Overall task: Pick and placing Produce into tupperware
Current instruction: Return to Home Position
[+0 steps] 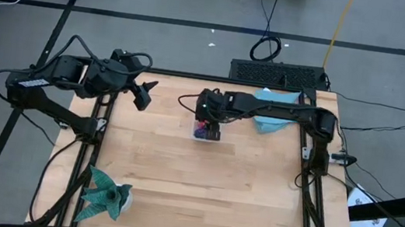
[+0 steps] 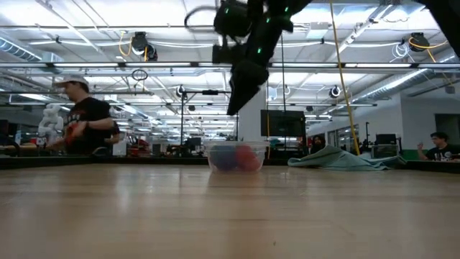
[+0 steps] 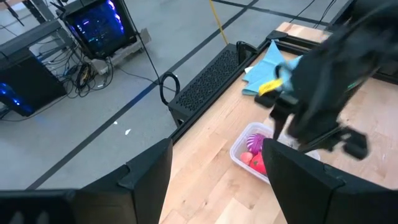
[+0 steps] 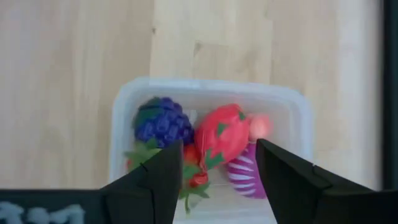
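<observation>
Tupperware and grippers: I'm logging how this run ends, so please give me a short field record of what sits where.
tupperware: upright on the table, upper centre in the high view
produce: red, purple and pink pieces, all inside the tupperware
loose fruit on table: none seen
right gripper: open, empty, directly above the tupperware
left gripper: open, empty, raised at the table's upper left
light blue cloth: under the right arm
teal-green plant: lower left corner

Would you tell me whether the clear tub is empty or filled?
Filled: inside the tub lie a purple berry cluster, a red strawberry and a striped pink piece.
</observation>
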Robot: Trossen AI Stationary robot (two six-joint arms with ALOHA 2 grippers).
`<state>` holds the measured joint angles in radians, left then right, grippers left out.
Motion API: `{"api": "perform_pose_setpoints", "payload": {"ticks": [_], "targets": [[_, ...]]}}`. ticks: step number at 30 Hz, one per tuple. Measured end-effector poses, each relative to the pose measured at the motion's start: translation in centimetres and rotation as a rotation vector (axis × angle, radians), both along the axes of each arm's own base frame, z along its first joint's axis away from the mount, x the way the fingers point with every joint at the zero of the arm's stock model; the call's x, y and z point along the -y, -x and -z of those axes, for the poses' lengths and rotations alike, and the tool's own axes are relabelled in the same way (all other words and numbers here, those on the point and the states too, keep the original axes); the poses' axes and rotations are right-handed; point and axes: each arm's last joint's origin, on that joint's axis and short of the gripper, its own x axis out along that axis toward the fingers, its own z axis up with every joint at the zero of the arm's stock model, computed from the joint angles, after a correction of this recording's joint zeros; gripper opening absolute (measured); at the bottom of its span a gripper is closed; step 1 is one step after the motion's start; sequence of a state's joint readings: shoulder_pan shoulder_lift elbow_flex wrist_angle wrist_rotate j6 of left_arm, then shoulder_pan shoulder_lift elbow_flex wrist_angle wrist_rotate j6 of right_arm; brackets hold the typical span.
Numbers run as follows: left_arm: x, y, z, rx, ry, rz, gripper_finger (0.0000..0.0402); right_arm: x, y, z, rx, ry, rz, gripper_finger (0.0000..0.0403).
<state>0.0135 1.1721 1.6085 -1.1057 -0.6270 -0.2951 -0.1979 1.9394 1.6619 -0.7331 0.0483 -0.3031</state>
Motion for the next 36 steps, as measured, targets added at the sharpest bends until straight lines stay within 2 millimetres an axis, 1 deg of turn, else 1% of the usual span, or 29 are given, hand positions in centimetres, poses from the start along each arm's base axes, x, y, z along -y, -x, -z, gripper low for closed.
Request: {"api": "perform_pose_setpoints", "payload": {"ticks": [3,6,9,13,16,20,22,25,27,29,32,36], "targets": [[0.0,0.0,0.0,-0.003,-0.003,0.003,0.0255,-1.5,1.2,-2.9,0.044,0.012,-0.025,0.0194],[0.0,0.0,0.0,-0.003,-0.003,0.005,0.0255,-3.6,2.9,-6.2,0.112,0.003,-0.041,0.0194],[0.2,0.0,0.0,-0.002,-0.003,0.016,0.0255,-5.9,5.1,-9.5,0.190,-0.014,-0.064,0.0194],[0.9,0.0,-0.1,0.003,0.000,0.049,0.0255,-8.5,8.6,-13.6,0.302,-0.044,-0.101,0.0194],[1.6,0.2,-0.2,0.015,0.028,0.110,0.0255,-9.9,11.2,-16.1,0.386,-0.088,-0.103,0.0194],[2.7,0.7,-0.5,0.052,0.123,0.266,0.0255,-11.1,14.4,-18.5,0.483,-0.133,-0.119,0.0194],[3.4,0.8,-0.8,0.099,0.190,0.333,0.0255,-11.4,15.7,-19.4,0.517,-0.154,-0.124,0.0194],[4.7,1.3,-1.4,0.162,0.243,0.441,0.0255,-11.7,17.4,-20.3,0.545,-0.188,-0.120,0.0194],[5.9,1.4,-1.8,0.196,0.262,0.517,0.0255,-11.8,18.5,-20.6,0.536,-0.208,-0.112,0.0194],[7.3,1.9,-1.9,0.190,0.252,0.601,0.0255,-11.8,19.5,-20.7,0.518,-0.223,-0.104,0.0194],[8.9,3.0,-2.1,0.211,0.207,0.618,0.0255,-11.8,20.8,-20.6,0.491,-0.245,-0.079,0.0194],[10.4,5.4,-2.7,0.286,0.143,0.584,0.0255,-11.8,22.1,-20.1,0.515,-0.259,-0.084,0.0194]]}}
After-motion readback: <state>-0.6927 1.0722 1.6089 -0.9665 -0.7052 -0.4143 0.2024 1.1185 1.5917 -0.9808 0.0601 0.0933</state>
